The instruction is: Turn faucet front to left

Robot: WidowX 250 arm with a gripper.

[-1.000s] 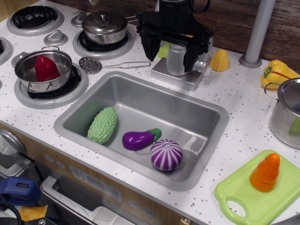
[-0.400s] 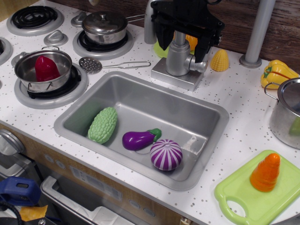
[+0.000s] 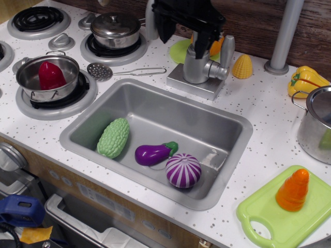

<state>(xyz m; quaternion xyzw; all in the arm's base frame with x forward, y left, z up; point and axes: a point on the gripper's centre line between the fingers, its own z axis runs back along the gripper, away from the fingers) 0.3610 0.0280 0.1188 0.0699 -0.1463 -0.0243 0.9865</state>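
Where the white speckled countertop is cut out, a grey rectangular plastic sink is set, and in it are seen a pale green bumpy gourd, a purple-and-white striped onion and a small purple eggplant. Just behind the sink's far rim, the grey plastic toy faucet is stood on its square base plate, its paddle lever raised at the right. The black gripper is held above the faucet, jaws spread apart, with nothing grasped.
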